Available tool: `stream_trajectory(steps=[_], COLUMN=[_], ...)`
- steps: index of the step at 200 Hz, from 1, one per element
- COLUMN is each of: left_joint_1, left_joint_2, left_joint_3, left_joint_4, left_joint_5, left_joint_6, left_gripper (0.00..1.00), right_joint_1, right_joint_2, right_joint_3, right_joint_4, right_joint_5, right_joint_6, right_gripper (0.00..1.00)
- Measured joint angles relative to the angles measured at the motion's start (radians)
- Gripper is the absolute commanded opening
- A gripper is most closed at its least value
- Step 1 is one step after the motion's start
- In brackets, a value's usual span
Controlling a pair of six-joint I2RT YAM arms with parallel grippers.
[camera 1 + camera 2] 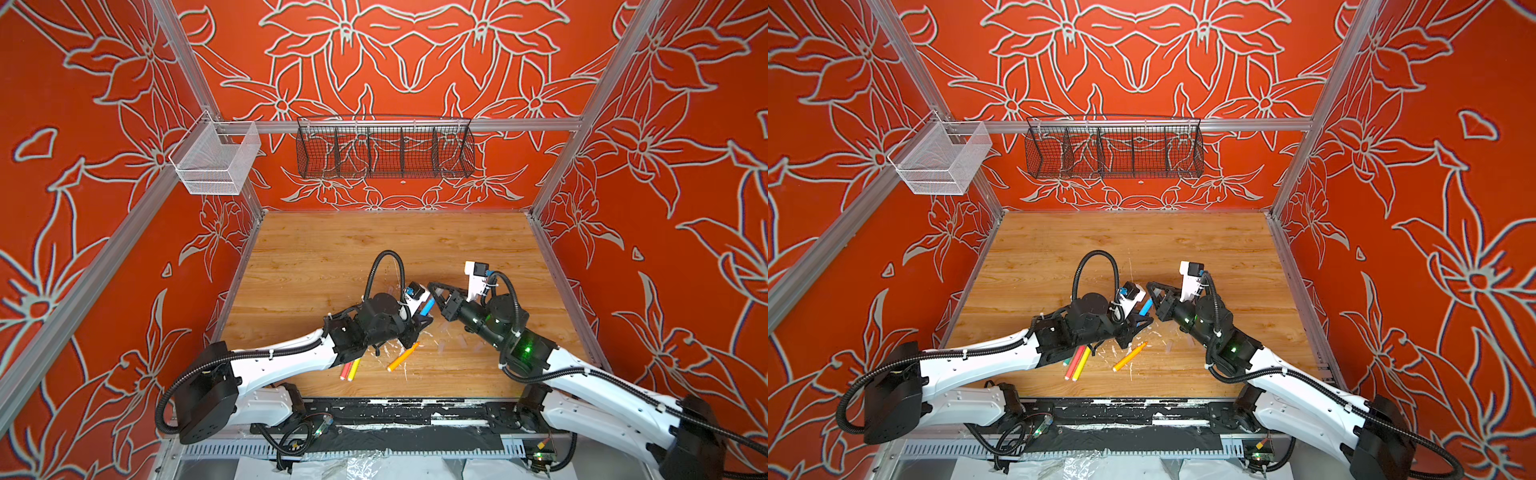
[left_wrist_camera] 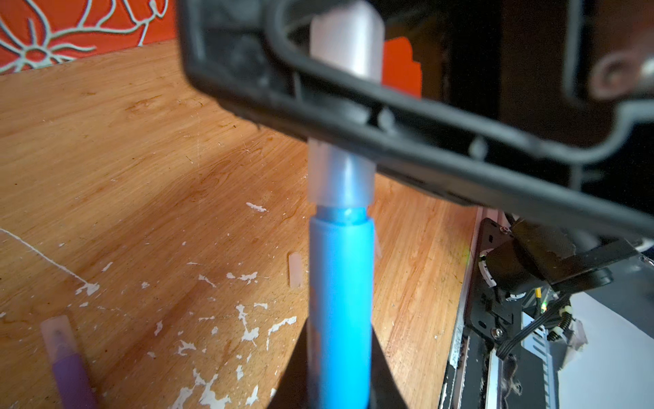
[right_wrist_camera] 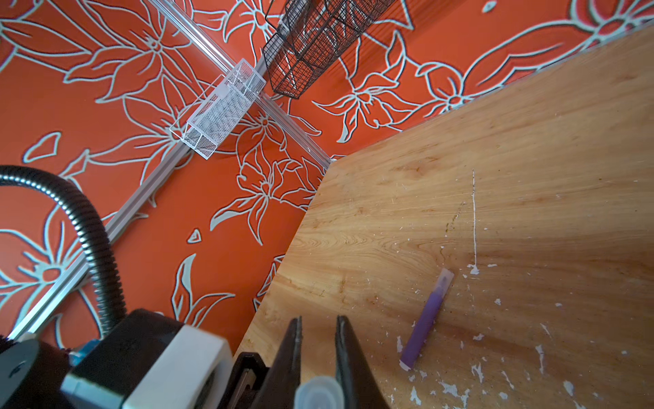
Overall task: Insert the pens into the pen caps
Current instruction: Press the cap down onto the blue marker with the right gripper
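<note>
left wrist: cap over blue pen

The blue pen is up off the table just right of centre in both top views. It slants, with its tip inside a clear cap. A strip of blue neck shows below the cap's rim, so it isn't pushed home.

Lower centre, the orange pen lies diagonally. Left of it, the yellow pen and pink-red pen lie side by side, upper ends hidden. Loose caps lie just right of the orange one.

The purple pen lies flat, capped.
</note>
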Motion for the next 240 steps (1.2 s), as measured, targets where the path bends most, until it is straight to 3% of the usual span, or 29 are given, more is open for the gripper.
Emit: stream_trajectory(steps=[47, 98, 236, 240], left_joint_1=[0.003, 0.015, 0.087, 0.087], left_joint_2=[0.002, 0.039, 0.118, 0.119], left_joint_3=[0.124, 0.295, 0.507, 0.509], left_joint_4=[-0.12, -0.24, -0.364, -0.367], left_joint_5=[-0.037, -0.063, 0.014, 0.018], left_joint_6=[0.0, 0.029, 0.168, 0.171], left_gripper=[0.0, 0.0, 0.0, 0.0], right_joint_1=[-0.012, -0.018, -0.018, -0.017], right_joint_2=[0.005, -0.002, 0.024, 0.02], right_joint_3=[0.046, 0.079, 0.202, 0.202], right_joint_4=[0.033, 0.115, 0.061, 0.058], right_joint_5=[0.005, 0.062, 0.17, 0.171], right_joint_6=[0.005, 0.005, -0.016, -0.018], right_gripper=[0.0, 0.0, 0.0, 0.04])
